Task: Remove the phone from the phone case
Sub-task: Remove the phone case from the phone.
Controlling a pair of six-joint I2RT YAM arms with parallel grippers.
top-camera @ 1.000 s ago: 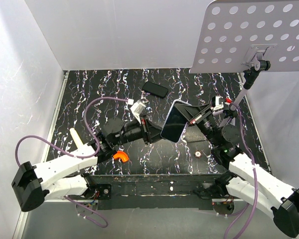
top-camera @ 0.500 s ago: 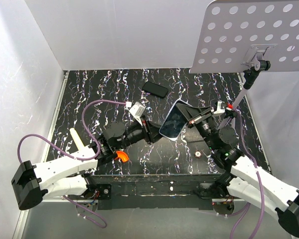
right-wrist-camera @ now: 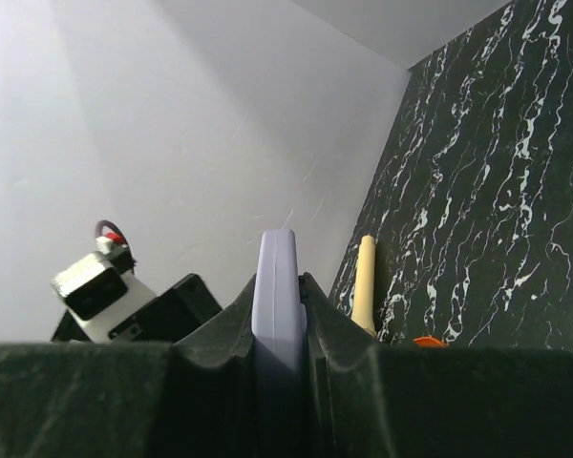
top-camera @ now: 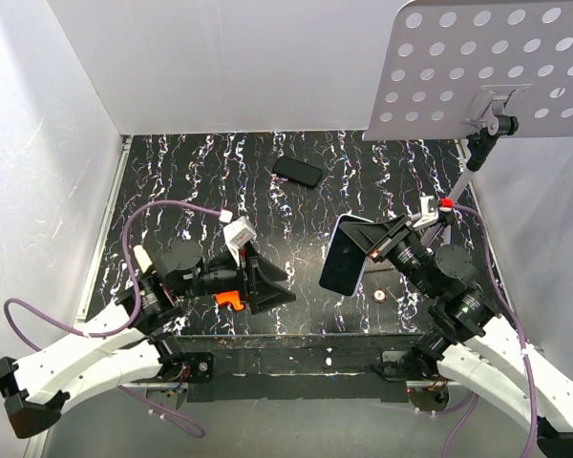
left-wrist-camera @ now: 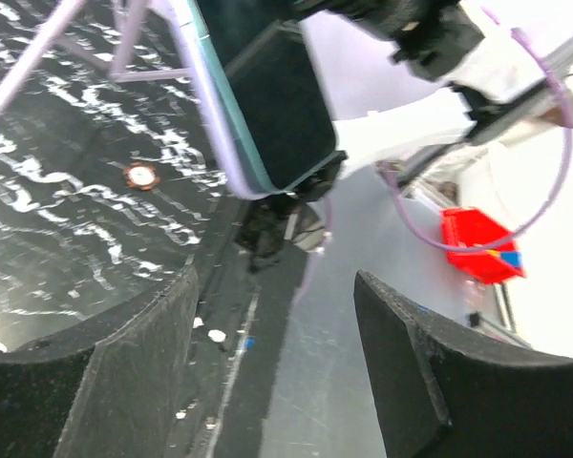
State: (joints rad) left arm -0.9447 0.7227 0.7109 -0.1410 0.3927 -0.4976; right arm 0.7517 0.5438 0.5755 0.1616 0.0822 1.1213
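Note:
The phone, dark screen showing, sits in a lavender phone case and hangs tilted above the table's near right part. My right gripper is shut on the phone case, whose thin edge stands pinched between its fingers. My left gripper is open and empty, well to the left of the phone and apart from it. In the left wrist view the phone fills the upper middle, far beyond the spread fingers.
A flat black object lies at the back of the marbled table. A small round disc lies below the phone, an orange piece under the left wrist, a cream stick at the left. A perforated plate on a stand overhangs the right.
My left gripper has let go of the phone's lower edge, opened, and drawn back to the left and nearer. The right gripper keeps the cased phone, now turned more upright.

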